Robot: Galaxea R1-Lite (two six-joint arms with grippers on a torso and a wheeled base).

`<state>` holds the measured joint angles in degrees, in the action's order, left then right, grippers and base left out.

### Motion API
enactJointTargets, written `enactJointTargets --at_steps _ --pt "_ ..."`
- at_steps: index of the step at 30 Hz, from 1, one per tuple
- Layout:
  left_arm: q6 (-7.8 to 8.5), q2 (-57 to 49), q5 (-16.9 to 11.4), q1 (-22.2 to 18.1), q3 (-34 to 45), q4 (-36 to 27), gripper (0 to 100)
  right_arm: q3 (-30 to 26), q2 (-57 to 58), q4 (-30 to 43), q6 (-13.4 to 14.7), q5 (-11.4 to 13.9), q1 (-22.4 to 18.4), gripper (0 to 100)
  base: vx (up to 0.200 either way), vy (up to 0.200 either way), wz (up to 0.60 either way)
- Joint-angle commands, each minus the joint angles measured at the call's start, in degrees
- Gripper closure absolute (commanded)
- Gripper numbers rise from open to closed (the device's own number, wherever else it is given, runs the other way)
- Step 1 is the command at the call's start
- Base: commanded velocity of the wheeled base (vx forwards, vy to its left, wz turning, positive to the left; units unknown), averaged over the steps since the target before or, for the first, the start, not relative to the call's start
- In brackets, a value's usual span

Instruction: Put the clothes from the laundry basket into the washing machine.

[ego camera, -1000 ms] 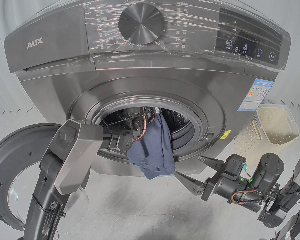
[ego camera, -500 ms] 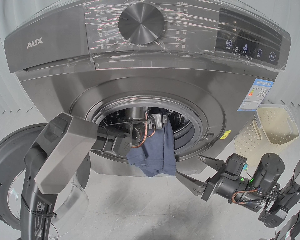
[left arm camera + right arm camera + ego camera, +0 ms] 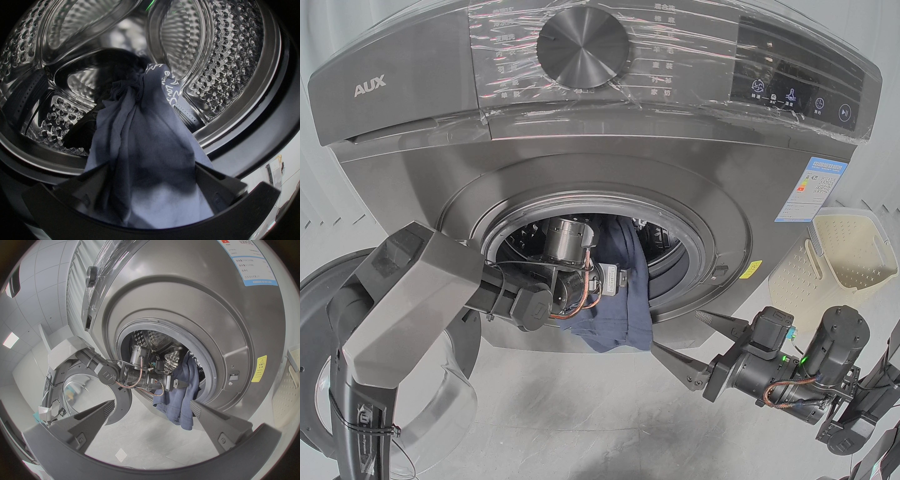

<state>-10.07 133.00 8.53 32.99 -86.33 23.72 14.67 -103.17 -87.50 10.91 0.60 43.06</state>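
Note:
A navy garment [image 3: 622,306] hangs over the lower lip of the washing machine's drum opening [image 3: 681,250], its upper part inside the drum [image 3: 200,62] and its hem outside. My left gripper [image 3: 153,165] is at the drum mouth, open, its fingers spread on either side of the garment [image 3: 147,137]. In the right wrist view the left gripper [image 3: 184,384] touches the cloth [image 3: 179,404]. My right gripper [image 3: 675,331] is open and holds nothing, low in front of the machine to the right of the hanging hem.
The round machine door [image 3: 319,375] stands swung open at the left, behind my left arm. A cream perforated laundry basket [image 3: 850,256] stands on the floor at the right of the machine. Bare grey floor [image 3: 581,406] lies in front.
My left wrist has dropped lower at the drum mouth. The garment's upper part now lies farther inside and its hem hangs slightly higher. The right arm has not moved.

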Motion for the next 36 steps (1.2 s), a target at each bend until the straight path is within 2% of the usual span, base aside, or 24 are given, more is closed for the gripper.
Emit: enactJointTargets --at_steps 1,8,12,14,19,22,23,27,30,32,36 --pt "-0.3 3.93 -1.06 -0.38 -3.23 0.97 100 0.01 -0.01 -0.03 -0.01 0.02 0.1 0 0.0 0.0 0.0" --pt "-1.18 5.78 -1.59 -0.29 -7.53 1.68 100 0.1 -0.01 -0.03 -0.01 0.02 0.01 0 0.0 0.0 0.0" --pt "-4.78 7.8 -0.54 -0.91 -15.0 4.49 100 0.1 -0.01 -0.03 -0.01 0.02 0.01 0 0.0 0.0 0.0" --pt "-6.54 9.12 1.22 -1.96 -20.1 6.6 100 0.1 0.07 -0.03 -0.01 0.02 0.01 0 0.0 0.0 0.0" --pt "-6.72 11.67 4.21 -3.72 -28.1 9.68 100 0.01 0.25 -0.03 0.08 0.11 0.01 0 0.0 0.0 0.0" --pt "-6.72 11.4 4.47 -3.81 -27.84 9.76 100 0.1 0.25 -0.03 0.08 0.02 0.01 0 0.0 0.0 0.0" --pt "-6.81 11.32 4.47 -3.72 -27.66 9.68 0 0.1 0.25 -0.03 0.08 0.11 0.01 0 0.0 0.0 0.0" --pt "-6.63 8.94 4.3 -2.75 -22.21 8.53 0 0.1 0.25 -0.03 0.08 0.11 0.01 0 0.0 0.0 0.0" --pt "-6.45 7.01 2.37 -1.0 -16.32 8.53 0 0.1 0.25 -0.03 0.08 0.11 0.01 0 0.0 0.0 0.0" --pt "-6.37 6.92 0.96 -0.38 -14.13 8.88 0 0.01 0.25 -0.03 0.08 0.11 0.01 0 0.0 0.0 0.0" --pt "-6.1 7.01 0.7 0.59 -12.63 9.76 0 -0.08 0.25 -0.03 0.08 0.11 0.01 0 0.0 0.0 0.0"
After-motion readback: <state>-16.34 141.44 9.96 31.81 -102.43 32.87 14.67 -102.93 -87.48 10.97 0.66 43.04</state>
